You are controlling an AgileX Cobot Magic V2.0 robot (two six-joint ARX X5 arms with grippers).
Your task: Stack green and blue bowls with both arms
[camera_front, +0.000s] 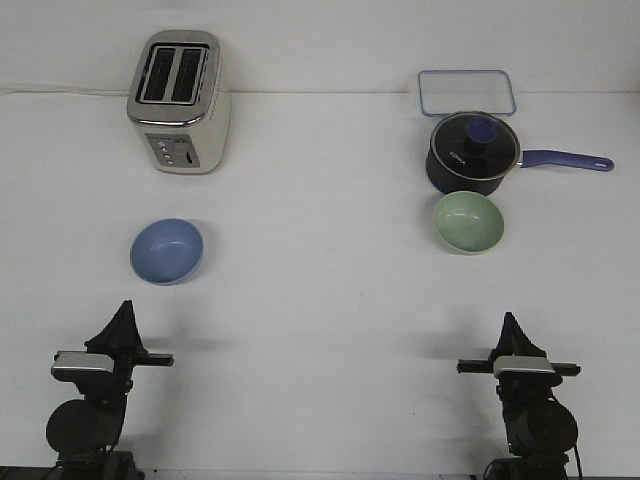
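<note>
The periwinkle blue bowl sits upright and empty on the white table, left of centre. The pale sage green bowl sits upright and empty on the right, just in front of a saucepan and almost touching it. My left gripper is near the front edge, in front of and slightly left of the blue bowl, with its fingers together in a point and nothing in them. My right gripper is near the front edge, in front of and slightly right of the green bowl, also closed to a point and empty.
A dark blue lidded saucepan stands right behind the green bowl, its handle pointing right. A clear rectangular container lies behind it. A cream and silver toaster stands at the back left.
</note>
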